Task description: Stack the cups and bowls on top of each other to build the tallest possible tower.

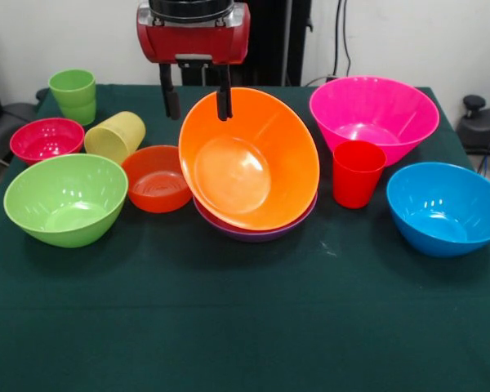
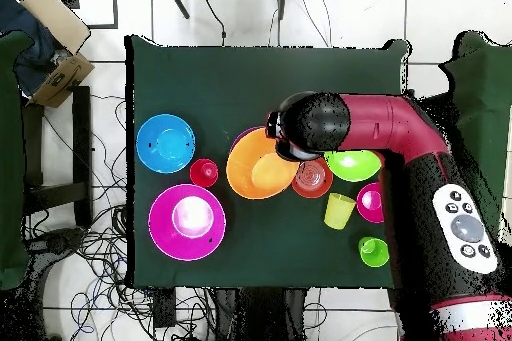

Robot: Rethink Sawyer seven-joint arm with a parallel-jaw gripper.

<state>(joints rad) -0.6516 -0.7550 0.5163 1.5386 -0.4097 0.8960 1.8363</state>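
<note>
Bowls fill the green tabletop [image 1: 245, 327], largest first. At the centre the orange bowl [image 1: 249, 159] sits tilted, its mouth turned toward the camera, inside the purple bowl [image 1: 257, 231], of which only a rim sliver shows beneath it. The tool [image 1: 198, 96] hangs at 12 o'clock of this pair; its two dark fingers [image 1: 171, 98] stand moderately apart, one finger at the orange rim's top edge, though whether it pinches that rim cannot be told.

From the centre in the front view:
- pink bowl [image 1: 374, 114] at 2 o'clock, upright
- blue bowl [image 1: 445, 208] at 3 o'clock, upright
- lime bowl [image 1: 65, 198] at 9 o'clock, upright
- red-orange bowl [image 1: 156, 178] at 9 o'clock, between the lime bowl and the orange one, touching or nearly touching both
- magenta bowl [image 1: 46, 139] at 10 o'clock

Cups come last. The red cup [image 1: 358, 173] stands upright just beside the pink bowl, between the orange and blue bowls. The yellow cup [image 1: 114, 135] lies on its side at 10 o'clock, beside the magenta bowl. The green cup [image 1: 73, 95] stands upright at 10 o'clock near the far corner.
</note>
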